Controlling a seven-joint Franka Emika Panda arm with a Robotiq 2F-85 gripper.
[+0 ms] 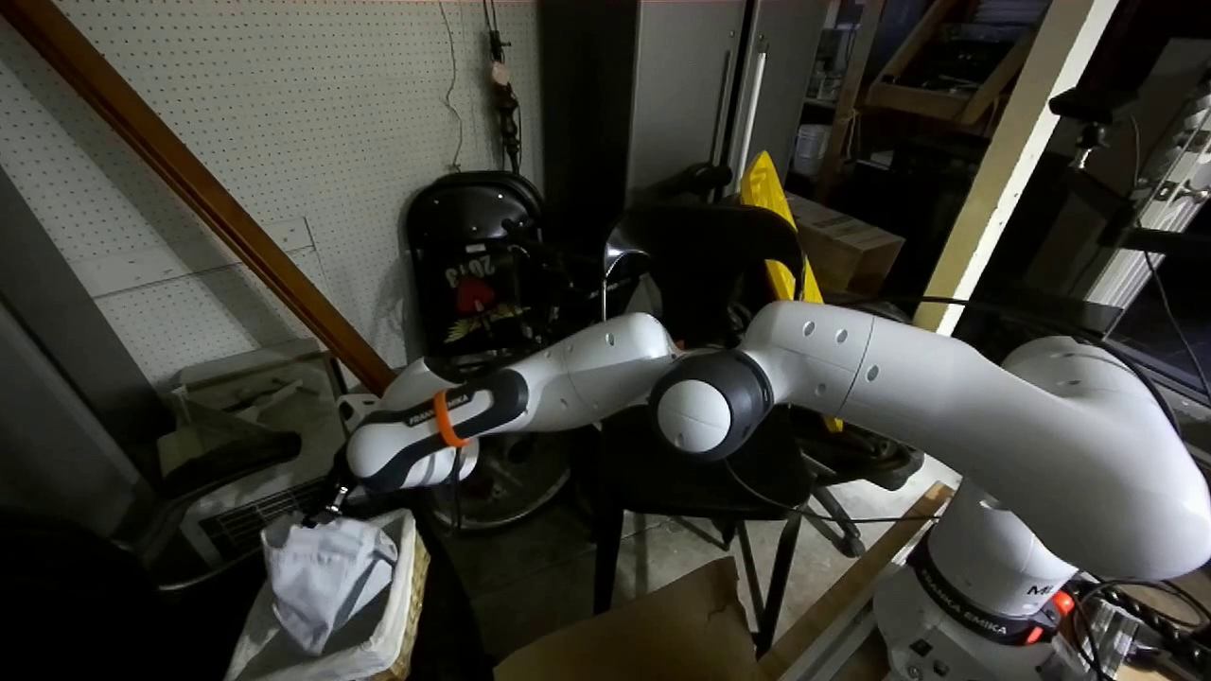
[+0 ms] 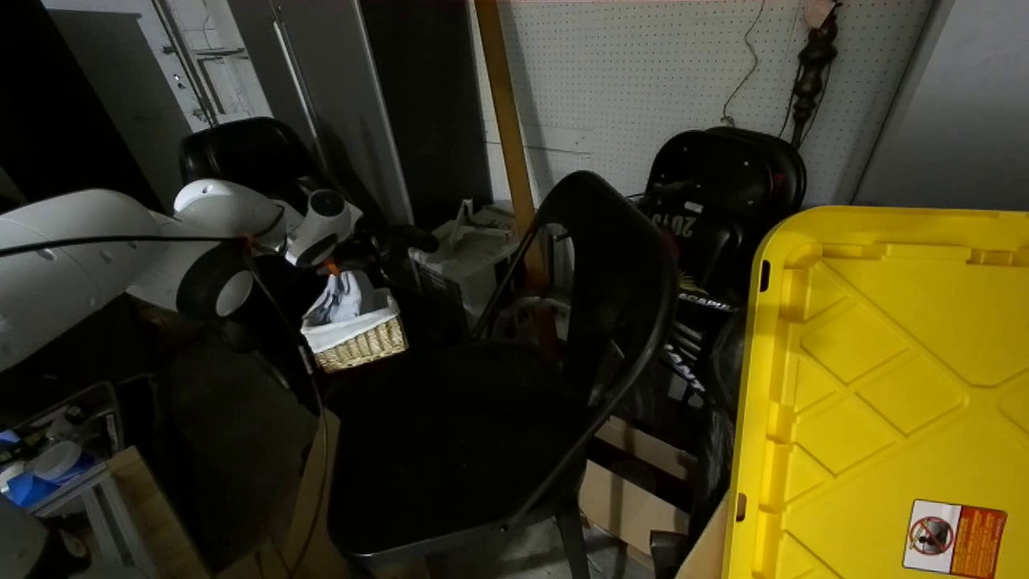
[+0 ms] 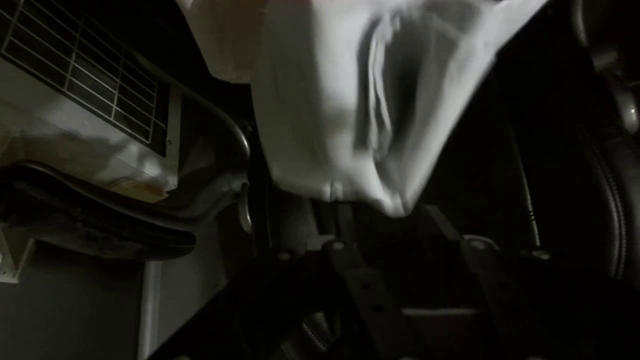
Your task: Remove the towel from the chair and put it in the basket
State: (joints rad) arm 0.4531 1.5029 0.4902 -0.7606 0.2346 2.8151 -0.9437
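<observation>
Pale towel [image 1: 326,577] bunched in the wicker basket [image 2: 363,346], upper part sticking up above the basket's rim. Hand [image 3: 390,220] above basket, fingertips right at towel edge; it's partly open, but wrist view too dark, can't tell whether it has hold of towel. Black chair [image 2: 450,434] near basket, yellow panel [image 2: 892,370] well apart from basket.

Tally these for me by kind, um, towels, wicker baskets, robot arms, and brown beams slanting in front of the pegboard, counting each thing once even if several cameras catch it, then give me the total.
Towel: 1
Wicker basket: 1
Robot arm: 1
Brown beam: 1
Total: 4
</observation>
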